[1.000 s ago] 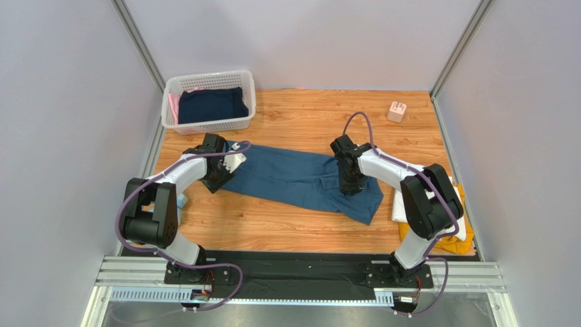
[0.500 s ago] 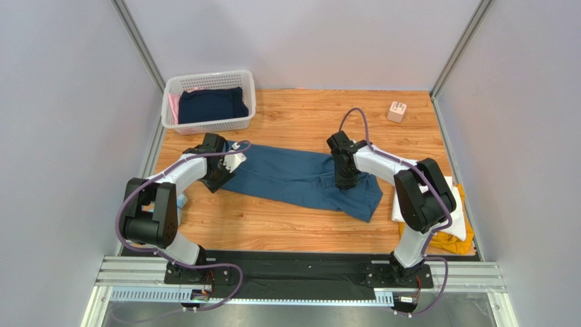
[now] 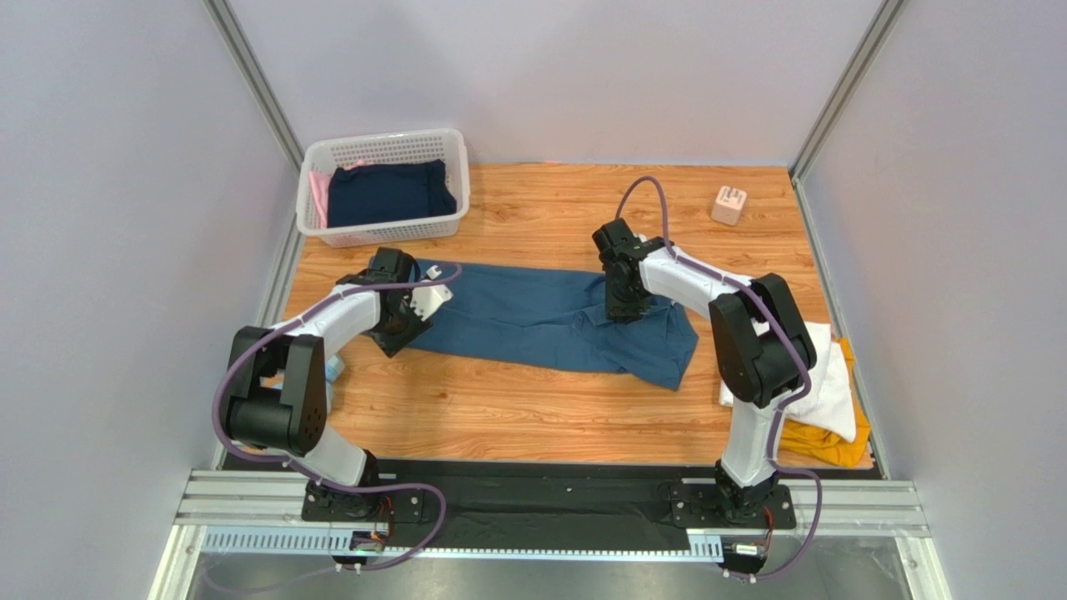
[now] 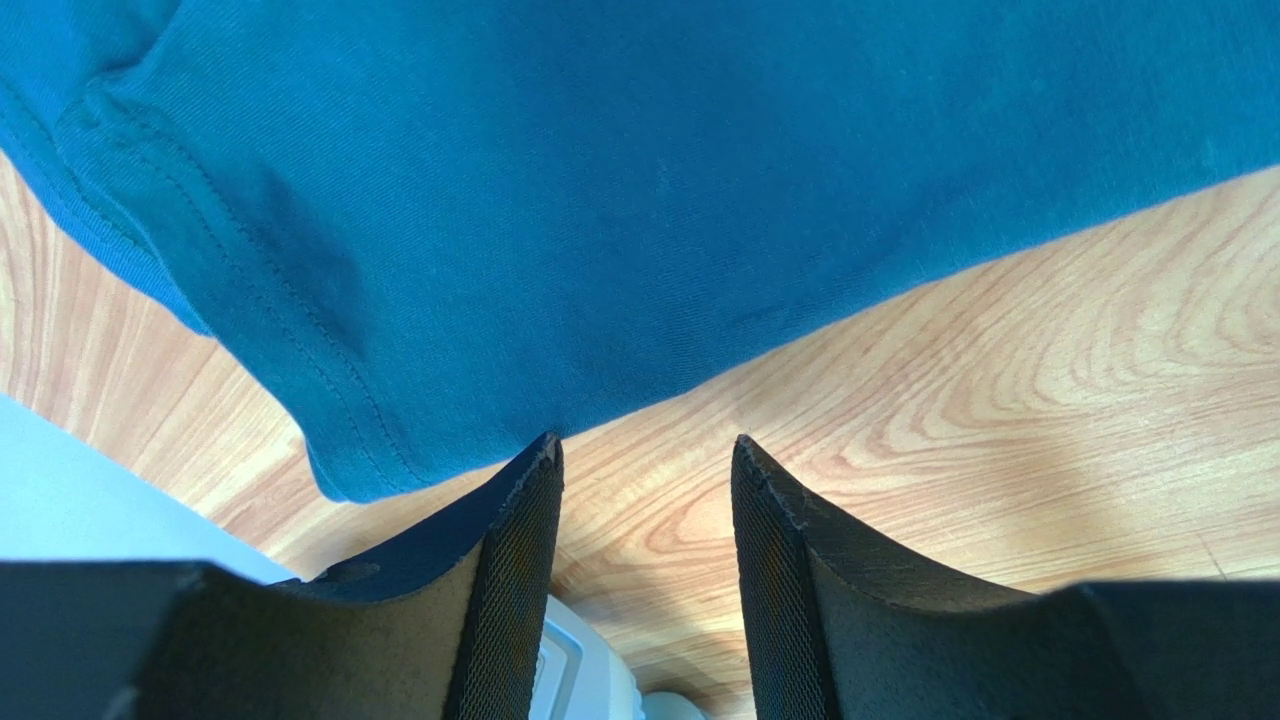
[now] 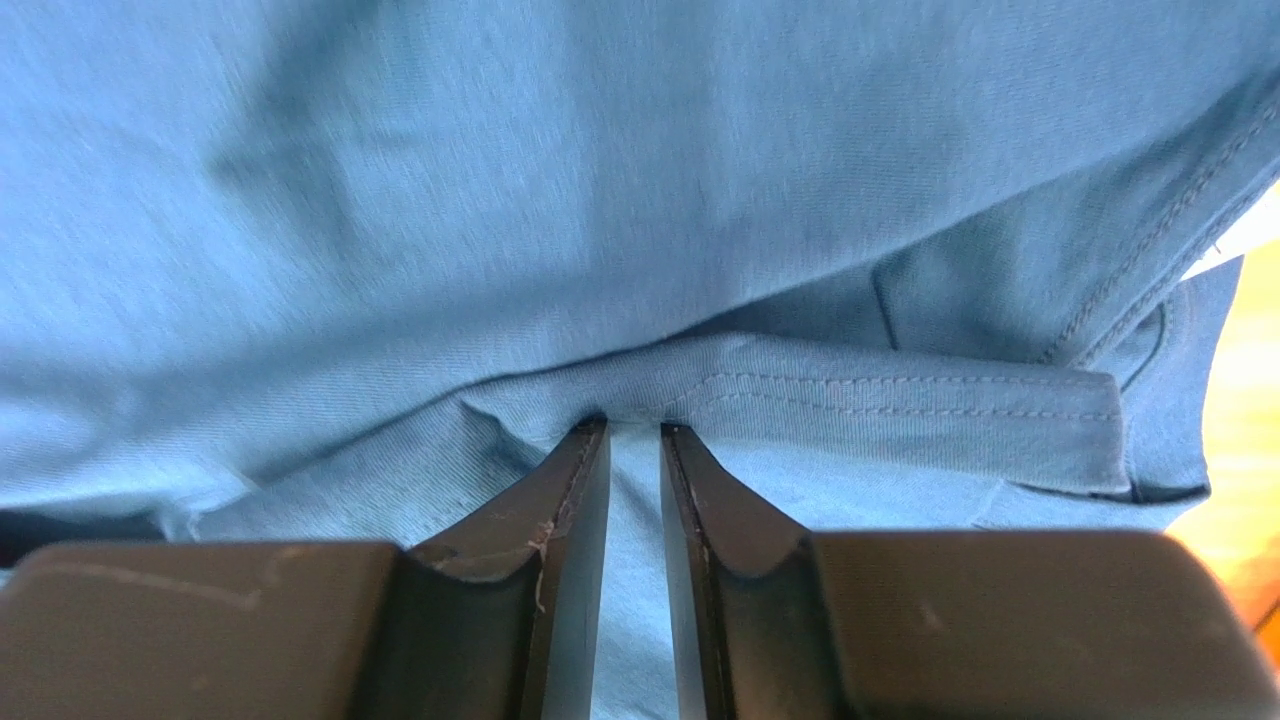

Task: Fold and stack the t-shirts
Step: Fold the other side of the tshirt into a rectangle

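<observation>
A large teal-blue t-shirt lies spread across the middle of the wooden table. My right gripper sits on the shirt's right part; in the right wrist view its jaws are nearly closed against the teal cloth at a hemmed fold. My left gripper is at the shirt's left end. In the left wrist view it is open and empty over bare wood, just off the shirt's hem. A folded white t-shirt lies on a mustard-yellow one at the right edge.
A white lattice basket holding dark navy and pink cloth stands at the back left. A small pale cube sits at the back right. A pale-blue item lies beside the left arm. Grey walls close in both sides.
My right gripper has moved away and to the left, dragging the shirt's right end with it, so that end lies a little further back. The left arm has not moved.
</observation>
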Motion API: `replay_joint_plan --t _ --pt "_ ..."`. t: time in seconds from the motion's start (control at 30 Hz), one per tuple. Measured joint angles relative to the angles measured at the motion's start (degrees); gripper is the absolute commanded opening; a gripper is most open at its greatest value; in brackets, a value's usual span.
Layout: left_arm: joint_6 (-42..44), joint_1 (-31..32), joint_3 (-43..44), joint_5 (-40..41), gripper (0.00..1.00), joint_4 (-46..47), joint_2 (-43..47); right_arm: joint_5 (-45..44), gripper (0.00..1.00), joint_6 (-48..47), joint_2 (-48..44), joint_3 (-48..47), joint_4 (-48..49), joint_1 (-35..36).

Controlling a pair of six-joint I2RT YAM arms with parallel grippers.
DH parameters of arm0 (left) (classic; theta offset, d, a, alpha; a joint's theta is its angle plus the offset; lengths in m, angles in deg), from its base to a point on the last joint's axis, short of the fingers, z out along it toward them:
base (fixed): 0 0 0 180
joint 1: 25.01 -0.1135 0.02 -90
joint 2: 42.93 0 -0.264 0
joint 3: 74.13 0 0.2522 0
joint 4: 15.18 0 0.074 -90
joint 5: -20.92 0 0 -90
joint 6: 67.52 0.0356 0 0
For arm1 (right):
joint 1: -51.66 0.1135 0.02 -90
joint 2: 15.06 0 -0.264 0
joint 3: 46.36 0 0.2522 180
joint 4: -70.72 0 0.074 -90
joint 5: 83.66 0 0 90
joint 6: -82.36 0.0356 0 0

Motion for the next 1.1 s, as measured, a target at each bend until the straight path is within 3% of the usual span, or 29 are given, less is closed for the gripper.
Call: replay_joint_plan --t 0.57,0.6,0.7,0.87,1.1 --pt "1.1 -0.3 -1.1 0.2 0.52 0.0 0.3 2.3 0.21 0.1 10.3 -16.8 -0.3 -2.6" --pt "1.2 -0.4 -1.2 0.2 0.52 -0.1 0.4 2.4 0.22 0.1 11.1 -18.1 -0.5 -2.6" --pt "1.3 -0.5 -1.2 0.3 0.52 -0.3 0.8 2.3 0.39 -0.2 11.5 -20.0 -1.3 -2.5" --pt "1.3 -0.5 -1.2 0.2 0.52 -0.4 1.2 -0.2 0.4 -1.2 6.1 -18.6 -3.0 -1.4" --pt "1.3 -0.5 -1.2 0.2 0.52 -0.4 1.2 -0.1 0.32 -1.2 -9.7 -9.2 -2.6 3.6"
